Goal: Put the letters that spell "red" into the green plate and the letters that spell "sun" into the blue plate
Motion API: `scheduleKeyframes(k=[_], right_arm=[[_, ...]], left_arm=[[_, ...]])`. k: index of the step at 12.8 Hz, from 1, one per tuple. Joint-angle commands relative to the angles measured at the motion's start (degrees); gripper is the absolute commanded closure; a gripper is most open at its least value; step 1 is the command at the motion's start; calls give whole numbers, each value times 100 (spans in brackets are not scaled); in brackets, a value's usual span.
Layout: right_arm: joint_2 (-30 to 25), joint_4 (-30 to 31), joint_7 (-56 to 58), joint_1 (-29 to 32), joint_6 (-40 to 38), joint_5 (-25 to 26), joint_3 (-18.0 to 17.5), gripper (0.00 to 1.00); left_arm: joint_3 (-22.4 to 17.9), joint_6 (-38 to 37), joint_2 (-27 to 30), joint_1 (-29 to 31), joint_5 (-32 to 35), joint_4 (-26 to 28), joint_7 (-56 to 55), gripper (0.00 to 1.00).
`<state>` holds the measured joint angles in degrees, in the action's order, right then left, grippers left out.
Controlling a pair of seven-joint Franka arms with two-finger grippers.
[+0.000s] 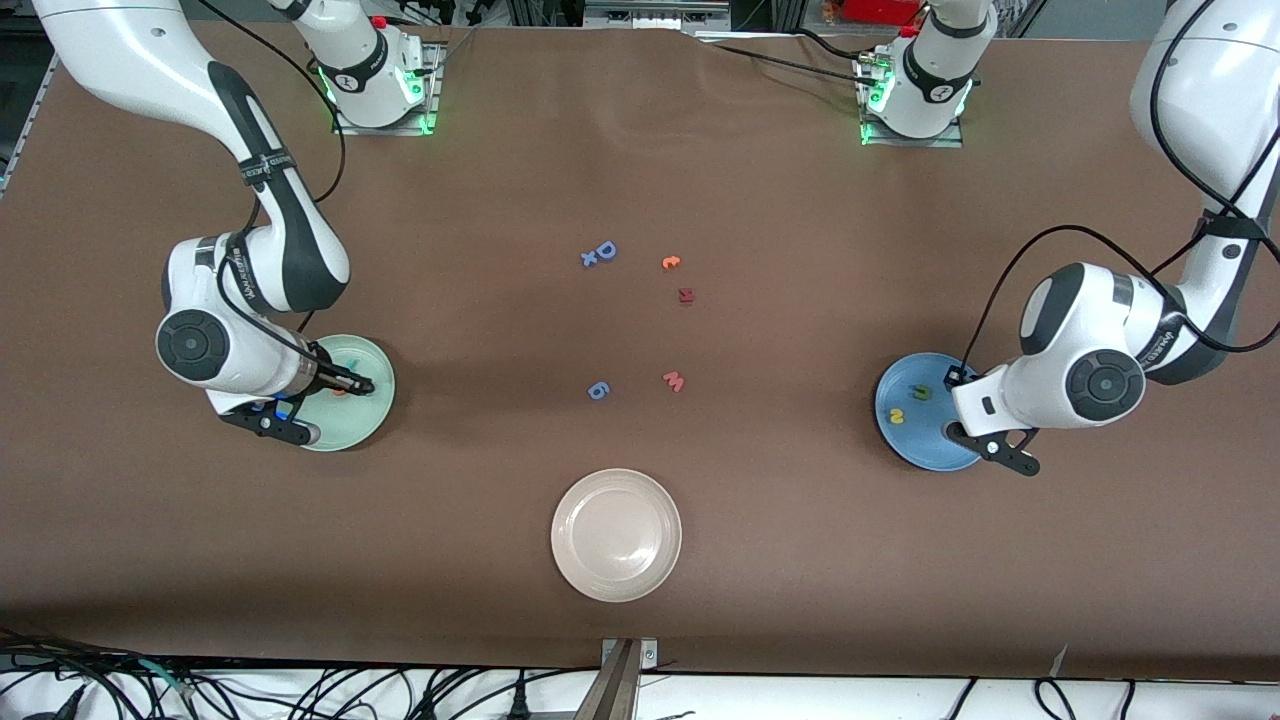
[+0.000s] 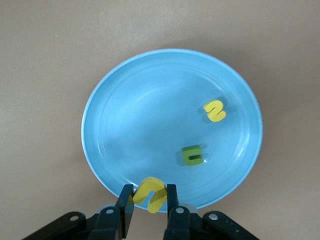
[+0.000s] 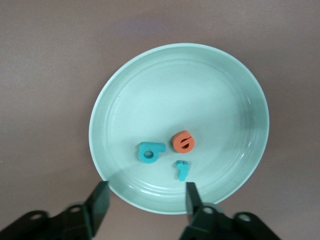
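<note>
Letters for "red" all lie in the green plate (image 3: 125, 100) at the left middle of the front view, toward the right arm's end of the table (image 1: 640, 150): in the right wrist view the teal "d" (image 3: 151, 152), the orange "e" (image 3: 183, 142) and the small teal "r" (image 3: 183, 170) sit close together but apart from one another. The right gripper (image 3: 146, 199) hangs just over the plate's rim with its fingers (image 3: 99, 200) spread wide and nothing between them.

At the right middle of the front view lies the blue plate (image 1: 895, 440), toward the left arm's end. Inside it the yellow "s" (image 2: 215, 111) and the dark green "n" (image 2: 192, 154) rest apart from each other. The left gripper (image 2: 150, 197) is over this plate's edge, its fingers (image 2: 125, 200) pinched onto the yellow "u" (image 2: 150, 193), which is held above the plate.

In the middle of the frame, between the two plates, other letters lie on the bare table: a blue "D" (image 1: 604, 250) with a small blue "x" (image 1: 589, 259) just beside it, an orange "c" (image 1: 671, 262), a dark red letter (image 1: 686, 295), a pink "w" (image 1: 674, 381) and a blue "6" (image 1: 598, 391). An off-white plate (image 1: 570, 560) sits at the lower centre, nearest the front camera.
</note>
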<state>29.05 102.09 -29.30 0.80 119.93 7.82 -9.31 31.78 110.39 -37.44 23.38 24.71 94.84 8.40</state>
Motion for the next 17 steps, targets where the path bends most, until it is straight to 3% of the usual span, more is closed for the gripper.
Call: scheduleKeyframes(k=[1,6,9,10,11,14,17], right_arm=[[-137,127,126,52,48,-9,8,1],[-145,127,845,473,83,35,61,1],[-434,127,1223,482,65,35,158,0],[-557,136,1338,509,13,35,158,0],[-672,136,1356,509,-66,35,158,0],[-962,136,1357,509,-373,26,158,0],[-1269,153,1357,500,-725,9,149,0]], left_arm=[[-93,88,-237,-18,43,-44,92,97],[-216,324,-536,-114,331,-219,92,93],[-225,325,-571,-132,474,-299,83,89],[-217,334,-571,-106,465,-369,109,55],[-208,326,-537,-88,395,-387,135,1],[-67,98,-108,-61,-43,-378,223,0],[143,-551,736,-96,-553,-387,145,0]])
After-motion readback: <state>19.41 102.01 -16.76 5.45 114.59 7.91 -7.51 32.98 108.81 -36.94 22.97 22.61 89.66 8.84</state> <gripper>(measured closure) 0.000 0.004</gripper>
